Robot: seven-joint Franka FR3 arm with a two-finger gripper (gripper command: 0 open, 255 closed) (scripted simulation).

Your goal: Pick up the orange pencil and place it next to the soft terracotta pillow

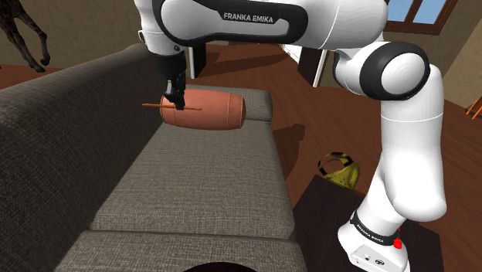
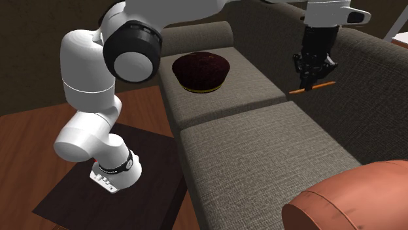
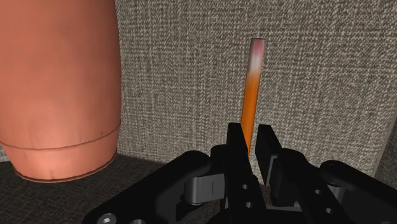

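Pincer (image 3: 250, 139) nearly closed, clasping orange pencil (image 3: 252, 83) above sofa seat (image 3: 191, 76), near terracotta pillow (image 3: 60, 83).

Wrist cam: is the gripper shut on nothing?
No, the gripper clasps the orange pencil between its two black fingers, with the pencil sticking out past the tips.

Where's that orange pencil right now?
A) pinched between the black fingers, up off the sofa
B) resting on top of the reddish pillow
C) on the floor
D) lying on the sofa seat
A: the gripper is shut on the orange pencil, holding it above the sofa seat, apart from the pillow.
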